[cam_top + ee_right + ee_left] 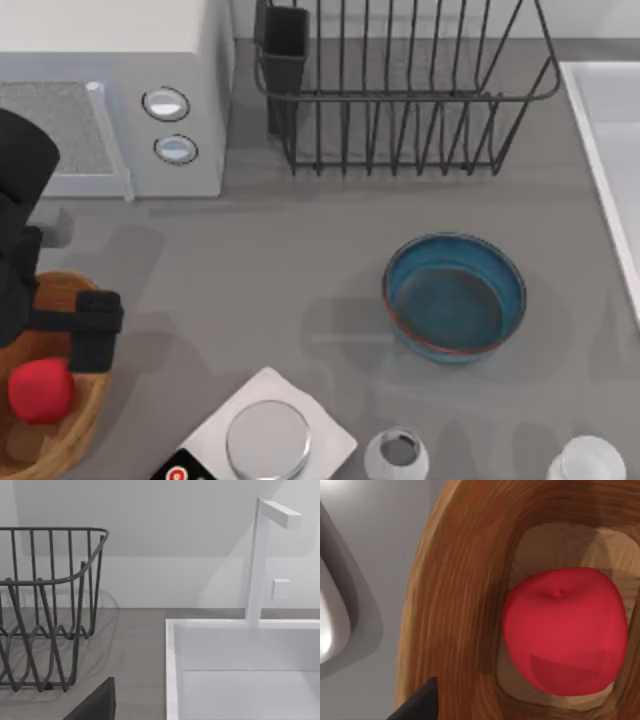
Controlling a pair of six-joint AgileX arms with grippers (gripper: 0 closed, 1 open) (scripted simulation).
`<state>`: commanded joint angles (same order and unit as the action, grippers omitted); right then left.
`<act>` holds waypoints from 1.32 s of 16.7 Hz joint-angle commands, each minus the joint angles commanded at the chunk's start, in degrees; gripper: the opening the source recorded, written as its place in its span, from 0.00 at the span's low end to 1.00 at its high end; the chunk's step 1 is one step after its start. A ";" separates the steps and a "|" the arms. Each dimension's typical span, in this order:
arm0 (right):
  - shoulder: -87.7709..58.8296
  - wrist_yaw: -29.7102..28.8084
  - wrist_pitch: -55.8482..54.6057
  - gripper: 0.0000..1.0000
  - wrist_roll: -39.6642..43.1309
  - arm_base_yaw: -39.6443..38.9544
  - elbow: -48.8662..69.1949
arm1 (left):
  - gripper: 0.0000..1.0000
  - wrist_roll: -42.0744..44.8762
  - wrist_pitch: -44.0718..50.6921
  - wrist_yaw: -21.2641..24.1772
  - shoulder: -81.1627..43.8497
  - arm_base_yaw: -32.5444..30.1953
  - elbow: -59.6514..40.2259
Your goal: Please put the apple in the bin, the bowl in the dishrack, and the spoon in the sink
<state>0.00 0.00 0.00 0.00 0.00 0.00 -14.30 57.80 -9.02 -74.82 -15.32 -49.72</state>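
Note:
The red apple [40, 390] [565, 630] lies inside the round wicker bin [70, 430] [455, 605] at the table's front left. My left gripper [95, 335] hangs open just above the bin's rim, right of the apple and not touching it; one dark fingertip [420, 705] shows. The teal bowl [455, 295] stands upright on the table right of centre. Behind it is the wire dishrack [400, 100] [50, 605]. The white sink [610, 130] [172, 670] fills the right edge. My right gripper's fingertip [97, 705] shows near the sink. The spoon is out of view.
A white microwave [110, 100] occupies the back left. A kitchen scale with a round metal plate [268, 438] sits at the front centre, with two small glass jars [397, 452] [588, 462] to its right. A white faucet [260, 560] rises behind the sink.

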 joint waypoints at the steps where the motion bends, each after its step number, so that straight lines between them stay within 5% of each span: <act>1: 0.00 0.00 0.00 1.00 0.00 0.00 0.00 | 1.00 0.52 -2.13 0.34 2.98 0.56 1.82; 15: 0.00 0.00 0.00 1.00 0.00 0.00 0.00 | 1.00 12.38 -49.07 7.67 64.50 12.70 42.14; 22: 0.00 0.00 0.00 1.00 0.00 0.00 0.00 | 1.00 14.30 -57.80 9.02 74.81 15.32 49.72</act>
<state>0.00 0.00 0.00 0.00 0.00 0.00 0.00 0.00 0.00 0.00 0.00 0.00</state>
